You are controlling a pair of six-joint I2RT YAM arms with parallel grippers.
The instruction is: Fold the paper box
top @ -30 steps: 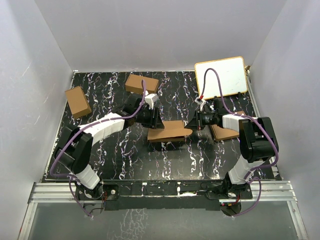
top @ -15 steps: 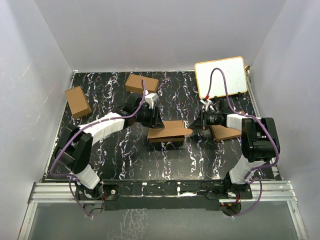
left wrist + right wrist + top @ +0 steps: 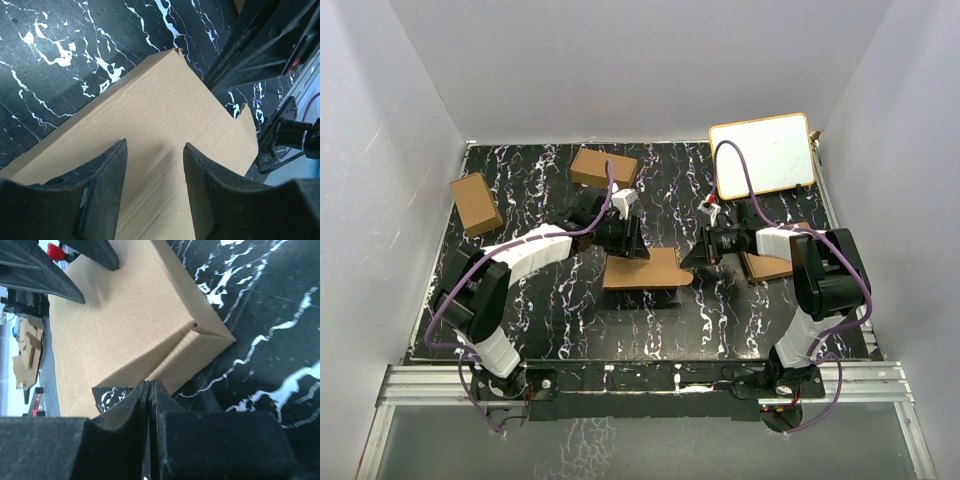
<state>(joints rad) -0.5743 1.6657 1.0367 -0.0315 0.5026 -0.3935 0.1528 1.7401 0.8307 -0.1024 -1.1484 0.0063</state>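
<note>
The paper box (image 3: 642, 270) lies mid-table as a slim brown carton. It also shows in the left wrist view (image 3: 150, 115) and the right wrist view (image 3: 115, 325). My left gripper (image 3: 628, 242) is open at the carton's far edge, and its fingertips (image 3: 112, 160) rest on or just above the creased top panel. My right gripper (image 3: 688, 256) is shut and empty. Its tip (image 3: 150, 386) sits at the carton's right end, beside the folded end panel. Whether it touches the cardboard I cannot tell.
Two shorter brown cartons stand at the far left (image 3: 475, 203) and the far middle (image 3: 603, 167). A white board (image 3: 763, 153) lies at the far right. A brown pile of sheets (image 3: 768, 266) lies under the right arm, near the right edge.
The carton has slid left and nearer. Its rounded right-end tab still sticks out. My right gripper has moved left against that end, and my left gripper stayed put.
</note>
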